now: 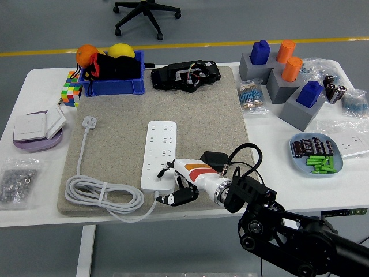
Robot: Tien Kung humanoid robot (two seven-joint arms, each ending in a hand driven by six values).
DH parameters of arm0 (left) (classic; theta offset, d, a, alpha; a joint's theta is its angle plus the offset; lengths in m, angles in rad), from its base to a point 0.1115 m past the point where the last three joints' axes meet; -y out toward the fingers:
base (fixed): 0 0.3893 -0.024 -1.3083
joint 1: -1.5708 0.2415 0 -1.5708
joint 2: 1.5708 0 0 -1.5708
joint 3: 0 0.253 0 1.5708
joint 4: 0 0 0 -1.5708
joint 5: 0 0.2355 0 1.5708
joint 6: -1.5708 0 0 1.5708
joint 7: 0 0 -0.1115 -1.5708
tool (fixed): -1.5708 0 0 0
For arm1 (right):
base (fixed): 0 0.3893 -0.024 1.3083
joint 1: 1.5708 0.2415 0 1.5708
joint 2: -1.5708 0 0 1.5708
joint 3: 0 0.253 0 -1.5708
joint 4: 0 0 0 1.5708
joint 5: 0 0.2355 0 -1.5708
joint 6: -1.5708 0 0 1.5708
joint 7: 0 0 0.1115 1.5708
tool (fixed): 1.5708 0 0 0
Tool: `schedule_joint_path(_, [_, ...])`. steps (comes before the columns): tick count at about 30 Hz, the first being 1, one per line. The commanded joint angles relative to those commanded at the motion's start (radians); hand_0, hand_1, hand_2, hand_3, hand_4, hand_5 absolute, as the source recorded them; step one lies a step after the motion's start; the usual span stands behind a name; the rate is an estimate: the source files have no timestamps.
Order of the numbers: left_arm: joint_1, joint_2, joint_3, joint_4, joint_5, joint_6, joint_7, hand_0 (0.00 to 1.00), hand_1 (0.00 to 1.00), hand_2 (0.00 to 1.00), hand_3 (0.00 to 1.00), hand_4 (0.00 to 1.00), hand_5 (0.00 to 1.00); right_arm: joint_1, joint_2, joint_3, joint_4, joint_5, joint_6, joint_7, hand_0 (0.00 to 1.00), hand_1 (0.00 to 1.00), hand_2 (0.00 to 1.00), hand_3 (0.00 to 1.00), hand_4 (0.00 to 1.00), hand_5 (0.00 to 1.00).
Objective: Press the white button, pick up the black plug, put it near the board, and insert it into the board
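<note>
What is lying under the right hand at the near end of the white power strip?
The right hand covers the near end of the white power strip and part of the grey mat. Whether a button lies beneath cannot be seen.

one high head view, facing down over table point(34, 78).
</note>
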Motion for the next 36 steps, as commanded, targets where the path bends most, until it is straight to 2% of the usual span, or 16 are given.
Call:
schedule_joint_path(15, [0.000, 0.001, -0.001, 0.000, 0.008, -0.001, -0.001, 0.624, 0.630, 0.636, 0.694, 0.559, 0.399, 0.044, 0.030, -0.030, -0.085, 0.023, 0.005, 0.010, 0.002, 0.002, 0.141, 0.649, 0.867, 0.383])
schedule_joint_path(36, [-0.001, 0.000, -0.006, 0.000, 0.009, -0.001, -0.001, 0.624, 0.630, 0.636, 0.694, 0.558, 0.401, 0.047, 0.032, -0.057, -0.129, 0.044, 0.010, 0.020, 0.002, 0.002, 0.140, 0.647, 0.862, 0.382])
